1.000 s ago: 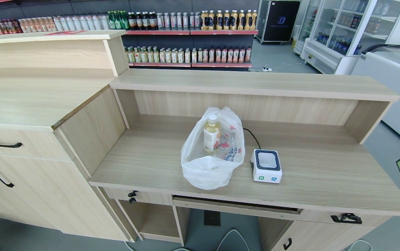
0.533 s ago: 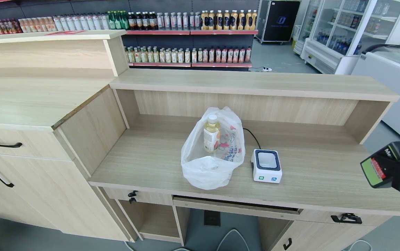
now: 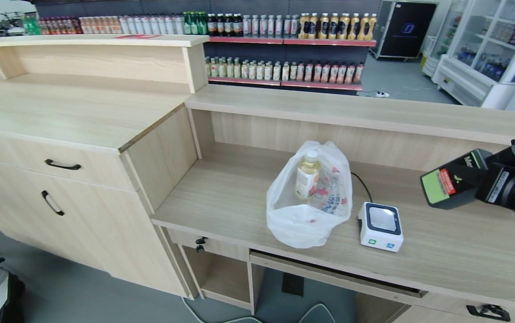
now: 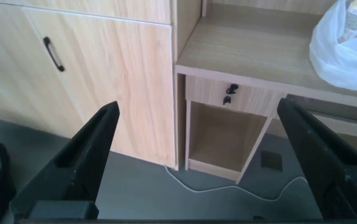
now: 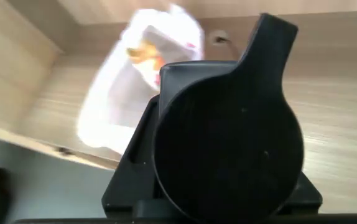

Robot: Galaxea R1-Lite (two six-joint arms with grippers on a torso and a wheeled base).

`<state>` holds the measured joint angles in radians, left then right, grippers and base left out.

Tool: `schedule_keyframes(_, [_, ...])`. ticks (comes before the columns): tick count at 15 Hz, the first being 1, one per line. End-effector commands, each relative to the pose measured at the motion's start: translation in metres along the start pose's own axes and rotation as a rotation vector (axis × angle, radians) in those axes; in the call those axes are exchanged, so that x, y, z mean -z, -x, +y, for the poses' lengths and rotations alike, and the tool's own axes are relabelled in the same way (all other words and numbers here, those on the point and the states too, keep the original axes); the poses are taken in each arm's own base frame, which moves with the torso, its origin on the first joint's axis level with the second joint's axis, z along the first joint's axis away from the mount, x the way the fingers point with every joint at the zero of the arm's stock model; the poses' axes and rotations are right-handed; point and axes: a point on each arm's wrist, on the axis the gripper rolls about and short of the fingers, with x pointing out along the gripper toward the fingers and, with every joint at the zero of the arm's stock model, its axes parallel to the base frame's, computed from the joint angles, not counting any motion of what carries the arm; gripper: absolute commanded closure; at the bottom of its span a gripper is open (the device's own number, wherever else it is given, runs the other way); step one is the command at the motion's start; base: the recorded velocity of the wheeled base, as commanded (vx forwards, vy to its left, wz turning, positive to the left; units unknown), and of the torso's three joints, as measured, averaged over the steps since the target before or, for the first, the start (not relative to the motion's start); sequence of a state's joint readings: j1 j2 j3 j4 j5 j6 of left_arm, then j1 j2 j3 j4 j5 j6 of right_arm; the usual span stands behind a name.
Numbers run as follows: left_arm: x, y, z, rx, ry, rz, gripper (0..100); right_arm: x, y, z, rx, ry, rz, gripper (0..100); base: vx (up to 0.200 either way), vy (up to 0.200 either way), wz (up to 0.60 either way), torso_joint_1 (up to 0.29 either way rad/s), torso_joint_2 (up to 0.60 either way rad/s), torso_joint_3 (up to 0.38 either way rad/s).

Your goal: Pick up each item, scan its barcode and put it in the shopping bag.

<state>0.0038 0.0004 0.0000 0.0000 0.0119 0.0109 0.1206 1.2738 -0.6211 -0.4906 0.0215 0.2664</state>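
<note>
My right gripper [image 3: 493,184] holds a black box [image 3: 457,179], end label [image 3: 436,188] green and red, at 2 o'clock from the scanner [image 3: 381,224]; shopping bag [image 3: 284,211] at its 9 o'clock; left gripper [image 4: 197,162] gapes wide

At the right edge of the head view my right tool [image 3: 495,181] is cut off by the frame, and it covers the rear end of the black box [image 3: 452,179]. In the right wrist view the shopping bag [image 5: 113,106], upper left, is blurred; its bottle [image 5: 142,55] is 1 yellow smear.

No legible txt; box [image 3: 455,179] print unreadable.
</note>
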Motion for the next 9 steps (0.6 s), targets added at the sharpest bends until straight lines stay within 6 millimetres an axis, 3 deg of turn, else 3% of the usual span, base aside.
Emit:
schedule_keyframes(1, [0.0, 0.0, 0.0, -0.001, 0.0, 0.0, 0, 0.0, -0.033, -0.007, -0.071, -0.154, 0.017, 100, 0.0, 0.0, 0.0, 0.0, 0.0, 0.0])
schedule_keyframes(3, [0.0, 0.0, 0.0, -0.001, 0.0, 0.0, 0, 0.001, -0.056, -0.028, -0.064, -0.223, 0.049, 100, 0.0, 0.0, 0.0, 0.0, 0.0, 0.0])
schedule_keyframes(5, [0.0, 0.0, 0.0, -0.001, 0.0, 0.0, 0, 0.014, -0.078, -0.056, 0.048, -0.262, 0.149, 100, 0.0, 0.0, 0.0, 0.0, 0.0, 0.0])
schedule_keyframes(9, [0.0, 0.0, 0.0, -0.001, 0.0, 0.0, 0, 0.041, -0.093, -0.097, 0.095, -0.188, 0.298, 100, 0.0, 0.0, 0.0, 0.0, 0.0, 0.0])
